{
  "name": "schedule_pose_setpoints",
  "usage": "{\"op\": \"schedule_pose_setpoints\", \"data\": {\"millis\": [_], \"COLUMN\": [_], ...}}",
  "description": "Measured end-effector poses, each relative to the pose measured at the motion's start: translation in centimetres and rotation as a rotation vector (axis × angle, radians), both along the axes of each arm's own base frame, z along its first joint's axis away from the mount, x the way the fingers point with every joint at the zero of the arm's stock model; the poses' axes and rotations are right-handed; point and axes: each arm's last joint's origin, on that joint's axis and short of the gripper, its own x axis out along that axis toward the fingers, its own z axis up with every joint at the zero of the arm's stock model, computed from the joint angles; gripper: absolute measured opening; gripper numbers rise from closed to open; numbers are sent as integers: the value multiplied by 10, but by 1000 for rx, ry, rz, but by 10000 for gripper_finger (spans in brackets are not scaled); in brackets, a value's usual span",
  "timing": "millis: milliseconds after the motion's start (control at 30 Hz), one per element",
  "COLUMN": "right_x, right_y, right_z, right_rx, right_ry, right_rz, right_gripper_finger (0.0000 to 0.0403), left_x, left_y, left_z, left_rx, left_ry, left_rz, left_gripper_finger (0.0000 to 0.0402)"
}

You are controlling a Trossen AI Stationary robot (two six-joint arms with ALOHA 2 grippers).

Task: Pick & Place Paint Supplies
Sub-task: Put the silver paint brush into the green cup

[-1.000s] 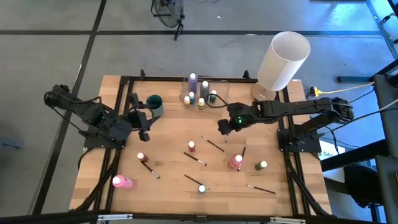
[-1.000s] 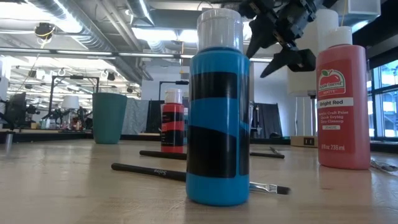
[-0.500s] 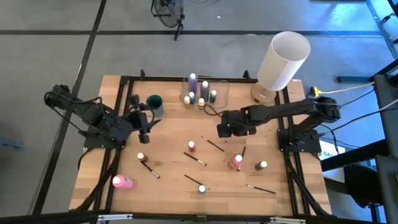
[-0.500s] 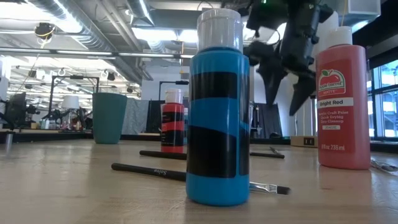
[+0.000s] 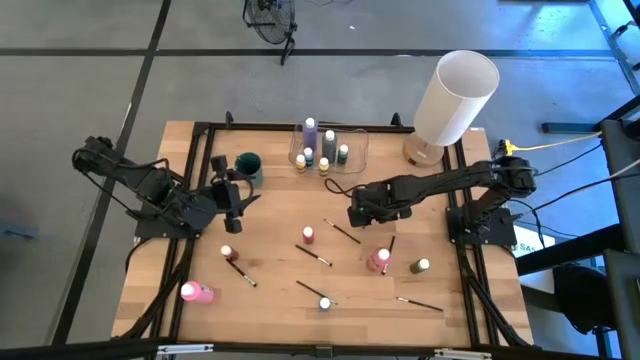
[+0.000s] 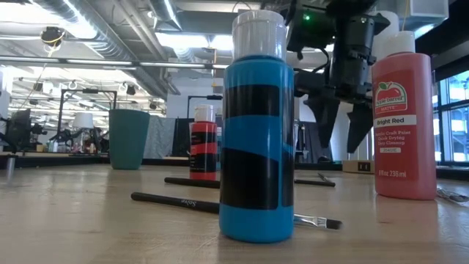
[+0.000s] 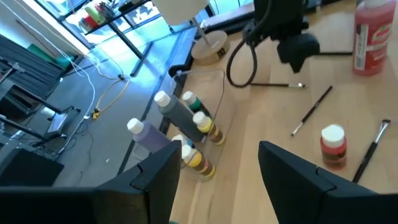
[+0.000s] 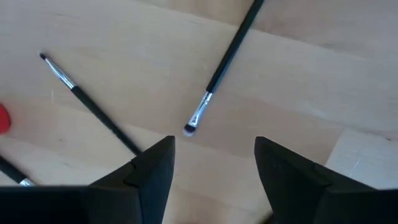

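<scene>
Paint bottles stand scattered on the wooden table: a small red one [image 5: 308, 235], a big red one [image 5: 379, 260], an olive one [image 5: 420, 266] and a blue one [image 6: 256, 139]. A pink bottle [image 5: 196, 292] stands near the front left. Thin dark brushes lie flat between them, one [image 5: 343, 232] just near-side of my right gripper [image 5: 357, 210]. That gripper [image 6: 338, 147] points straight down above the table, open and empty. A brush tip [image 8: 189, 129] lies on the wood just ahead of its gap [image 8: 214, 168]. My left gripper [image 5: 232, 200] hovers open beside the teal cup [image 5: 248, 168].
A clear container [image 5: 330, 150] holding several bottles stands at the far middle. A tall white cylinder [image 5: 455, 100] stands at the far right corner. A black frame [image 5: 200, 130] rims the table. More brushes [image 5: 418, 303] lie toward the near edge.
My right gripper has come down toward the table and tipped from a slant to pointing straight down over the brushes. Its fingers have stayed as wide apart as before. Nothing on the table has moved.
</scene>
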Motion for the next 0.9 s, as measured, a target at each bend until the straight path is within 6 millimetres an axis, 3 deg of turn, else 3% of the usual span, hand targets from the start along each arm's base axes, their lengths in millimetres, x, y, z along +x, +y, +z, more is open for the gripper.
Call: {"op": "schedule_pose_setpoints", "data": {"millis": [133, 667, 900], "right_x": [2, 7, 3], "right_y": [2, 4, 3], "right_z": [0, 2, -5], "right_rx": [6, 53, 45], "right_ry": [-25, -74, -1], "right_rz": [-14, -63, -84], "right_gripper_finger": [225, 224, 224], "left_x": [1, 3, 3], "left_y": [0, -1, -1], "left_z": [-9, -7, -7], "left_rx": [41, 50, 41], "left_ry": [19, -6, -7], "left_rz": [22, 14, 11], "left_gripper_finger": [210, 210, 210]}}
